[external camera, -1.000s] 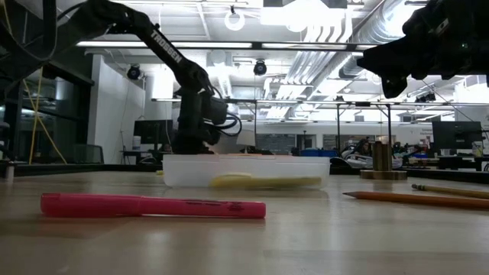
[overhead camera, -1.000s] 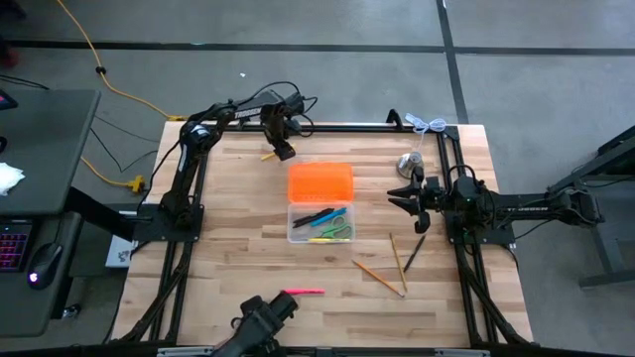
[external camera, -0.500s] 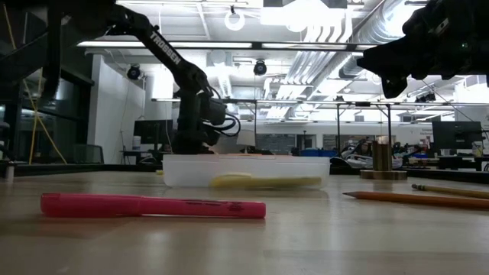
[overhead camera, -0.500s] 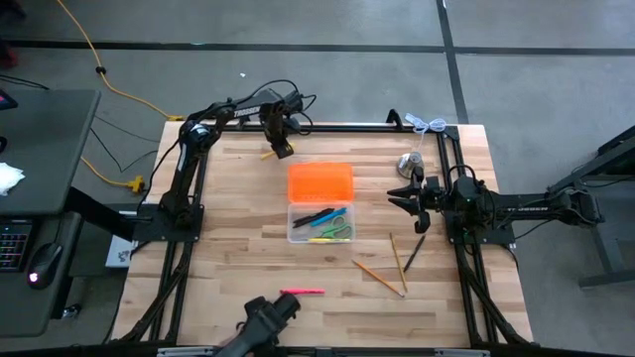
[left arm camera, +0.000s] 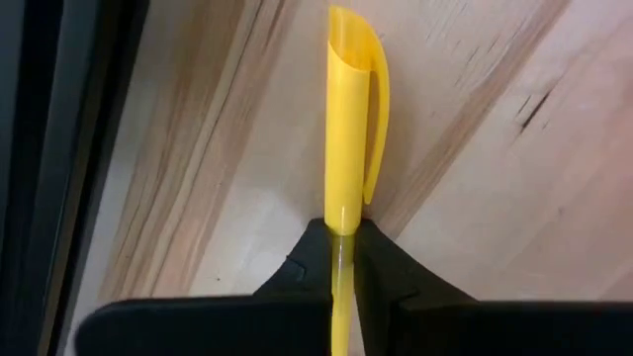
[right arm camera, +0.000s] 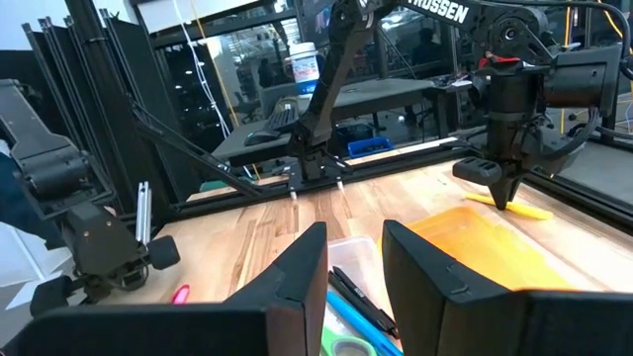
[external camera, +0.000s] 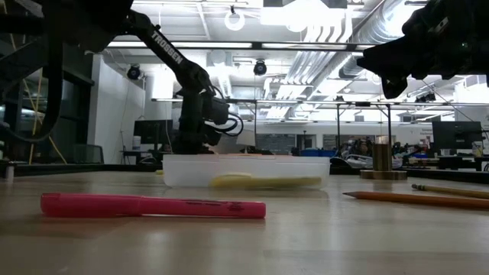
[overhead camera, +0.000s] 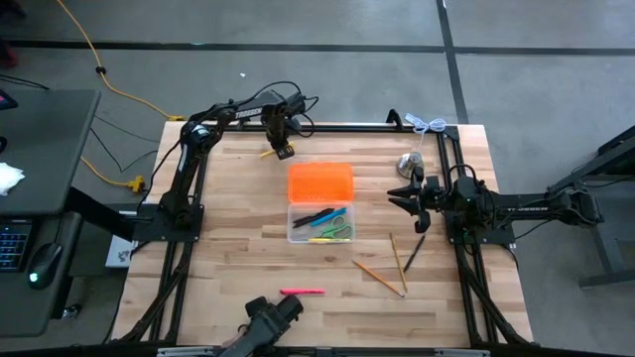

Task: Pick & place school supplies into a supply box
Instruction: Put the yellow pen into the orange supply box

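Clamping the yellow pen [left arm camera: 346, 158] near the table's [overhead camera: 228, 228] far edge, left claw [overhead camera: 284, 151] has bare wood around.

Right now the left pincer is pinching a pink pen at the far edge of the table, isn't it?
Not quite: the pen is yellow, not pink, as the left wrist view shows. The left pincer is indeed pinching it at the far edge of the table.

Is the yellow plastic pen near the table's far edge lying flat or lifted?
Lying flat on the wooden table. The yellow plastic pen rests at a slant to the wood grain, with the left gripper shut on its barrel.
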